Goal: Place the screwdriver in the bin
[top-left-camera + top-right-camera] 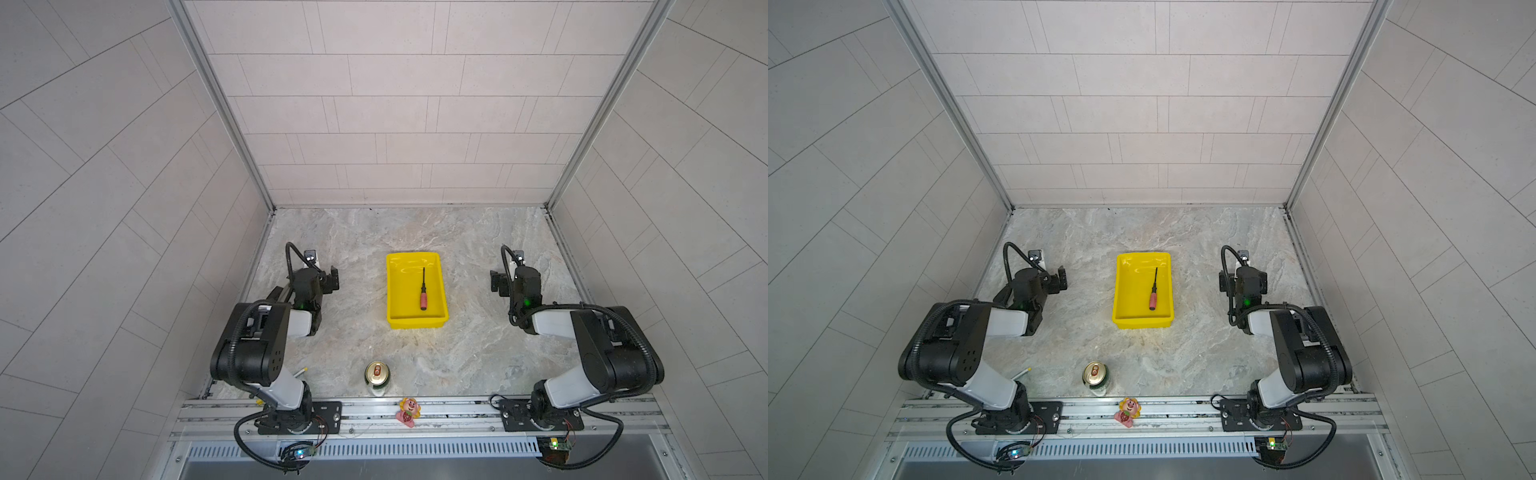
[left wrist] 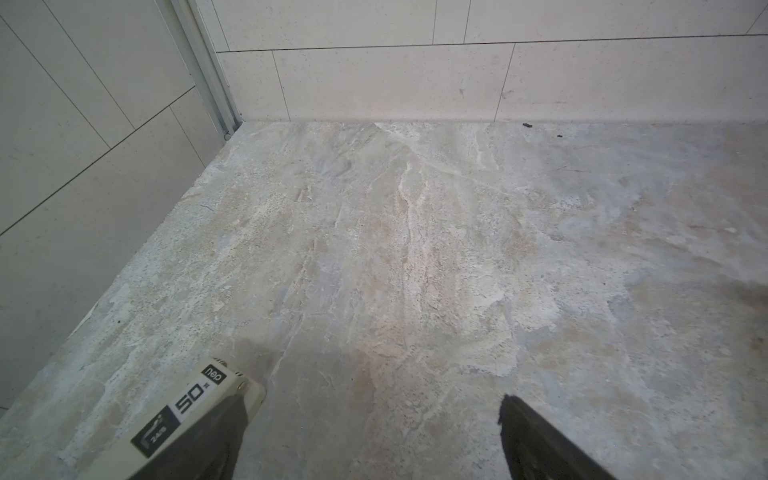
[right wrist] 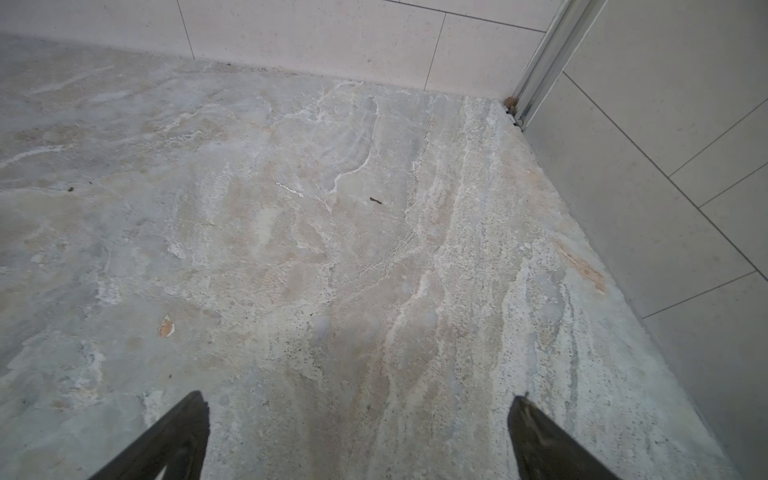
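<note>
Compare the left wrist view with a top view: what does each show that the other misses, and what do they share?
Only the left wrist view: a close look between the left tool's open fingertips, nothing between them, and the label on a beige object by one finger.

Only the top view: the screwdriver lying inside the bin, the can, the pink figure on the rail, and the right tool.

Both: the marble tabletop, the tiled walls, the left tool.

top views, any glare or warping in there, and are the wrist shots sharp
In both top views the bin floor shows pale glare streaks at its far end and wall tile lines splay outward; both wrist views keep the marble crisp, while the pincer fingertips at the frame edge look soft.
</note>
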